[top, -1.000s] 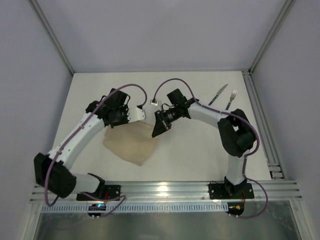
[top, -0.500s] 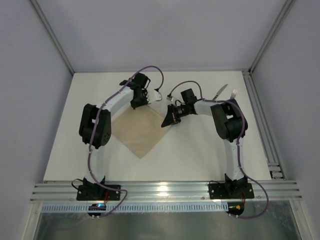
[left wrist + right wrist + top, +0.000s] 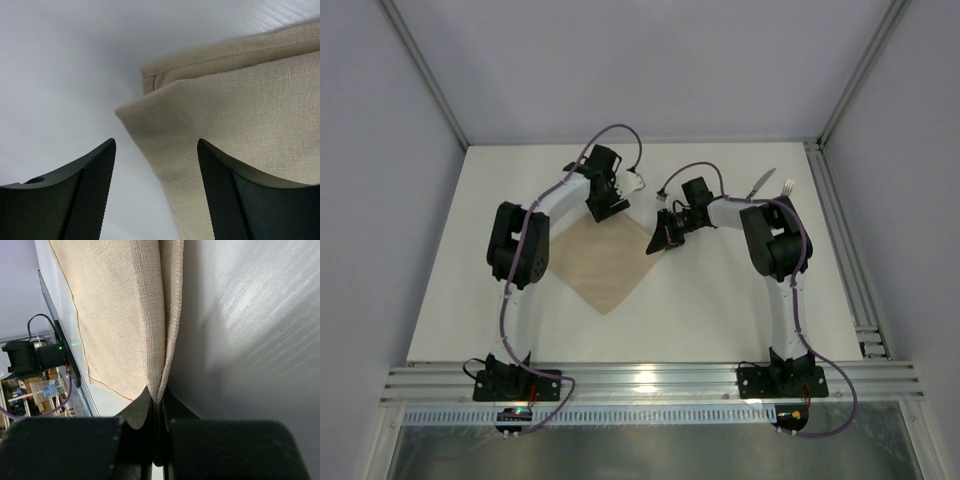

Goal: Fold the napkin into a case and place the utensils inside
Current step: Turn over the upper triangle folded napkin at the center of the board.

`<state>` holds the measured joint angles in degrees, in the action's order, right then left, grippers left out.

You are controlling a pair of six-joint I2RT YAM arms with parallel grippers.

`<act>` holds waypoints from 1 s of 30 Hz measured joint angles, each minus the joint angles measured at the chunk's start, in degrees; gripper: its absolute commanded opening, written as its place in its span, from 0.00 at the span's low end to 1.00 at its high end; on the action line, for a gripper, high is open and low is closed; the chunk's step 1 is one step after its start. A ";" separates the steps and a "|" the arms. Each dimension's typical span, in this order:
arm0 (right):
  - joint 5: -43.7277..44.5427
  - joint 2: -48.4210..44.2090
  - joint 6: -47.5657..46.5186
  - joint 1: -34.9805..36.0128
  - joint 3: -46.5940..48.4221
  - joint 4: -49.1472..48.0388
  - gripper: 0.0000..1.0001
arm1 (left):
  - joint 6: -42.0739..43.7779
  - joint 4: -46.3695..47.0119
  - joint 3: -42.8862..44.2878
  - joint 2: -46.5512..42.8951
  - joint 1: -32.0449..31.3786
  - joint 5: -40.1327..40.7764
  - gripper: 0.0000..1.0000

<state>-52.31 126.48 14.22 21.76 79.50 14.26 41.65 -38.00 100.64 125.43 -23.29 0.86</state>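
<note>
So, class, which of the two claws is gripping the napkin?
The right claw: its fingers are shut on the folded edge of the napkin. The left claw stands open above another corner, holding nothing.

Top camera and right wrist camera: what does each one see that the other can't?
Only the top view shows the knife and fork lying far right, plus the left gripper at the napkin's far corner. Only the right wrist view shows up close the right gripper shut, pinching a doubled edge. Both show the beige napkin.
</note>
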 measured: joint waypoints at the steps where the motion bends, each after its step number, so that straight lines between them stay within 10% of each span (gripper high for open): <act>1: -0.33 0.31 0.04 -0.17 0.28 0.28 0.04 | -1.40 -0.13 0.61 -0.02 0.48 -1.20 0.69; 4: -0.15 0.44 -0.31 -0.48 0.85 1.22 0.04 | -5.55 -1.77 2.03 -0.70 2.80 -4.61 0.71; 6: -0.07 0.44 -0.44 -0.63 0.96 1.46 0.04 | -8.26 -3.50 1.46 -2.58 5.57 -7.58 0.92; 14: 0.11 0.44 -1.73 -0.68 1.33 2.47 0.04 | -14.08 -4.24 -15.56 -16.00 20.44 -14.84 0.89; 21: 0.22 0.44 -2.62 -0.68 1.62 3.34 0.04 | -14.16 -2.84 -24.17 -15.37 19.71 -18.69 0.87; 30: 0.35 0.44 -3.69 -0.74 2.01 4.72 0.04 | -14.19 -0.48 -24.74 -14.21 19.89 -21.57 0.30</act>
<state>-51.96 126.91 10.52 21.02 81.52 18.98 27.46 -38.48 75.90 111.22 -3.40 -20.71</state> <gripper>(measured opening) 0.056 0.376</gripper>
